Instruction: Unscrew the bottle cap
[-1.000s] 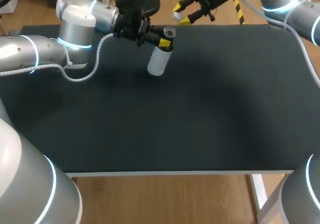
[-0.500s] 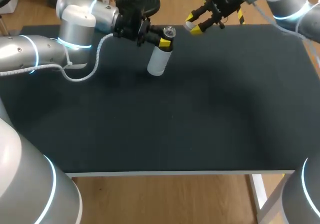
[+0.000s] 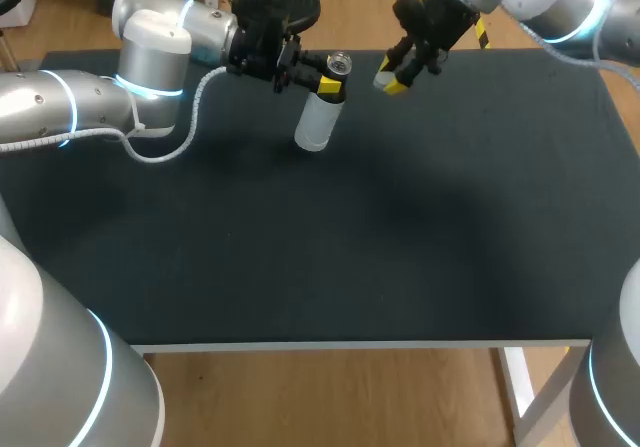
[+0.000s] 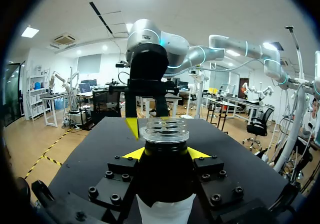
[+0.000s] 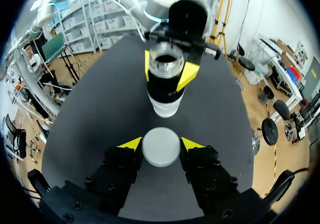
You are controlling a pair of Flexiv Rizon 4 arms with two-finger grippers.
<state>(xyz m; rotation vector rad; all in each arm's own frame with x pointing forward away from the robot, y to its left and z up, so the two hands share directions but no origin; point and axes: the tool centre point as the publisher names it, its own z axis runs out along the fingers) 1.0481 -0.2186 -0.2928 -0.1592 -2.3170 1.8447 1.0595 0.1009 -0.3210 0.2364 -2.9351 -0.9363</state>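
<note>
A white bottle (image 3: 320,117) with a black shoulder and an uncapped clear neck (image 3: 339,64) hangs tilted above the far part of the black table (image 3: 330,237). My left gripper (image 3: 327,77) is shut on its shoulder; in the left wrist view the bottle (image 4: 165,174) fills the space between the yellow tips. To its right, my right gripper (image 3: 392,75) is shut on the white cap (image 3: 383,82). In the right wrist view the round cap (image 5: 160,147) sits between the fingers, with the bottle (image 5: 165,88) ahead of it.
A round black stool seat (image 3: 277,4) stands just past the table's far edge behind the left gripper. A white cable (image 3: 180,137) loops from the left arm down over the table.
My right gripper, with the cap in it, has come in from beyond the far edge down and slightly right. The left arm and bottle have stayed still.
</note>
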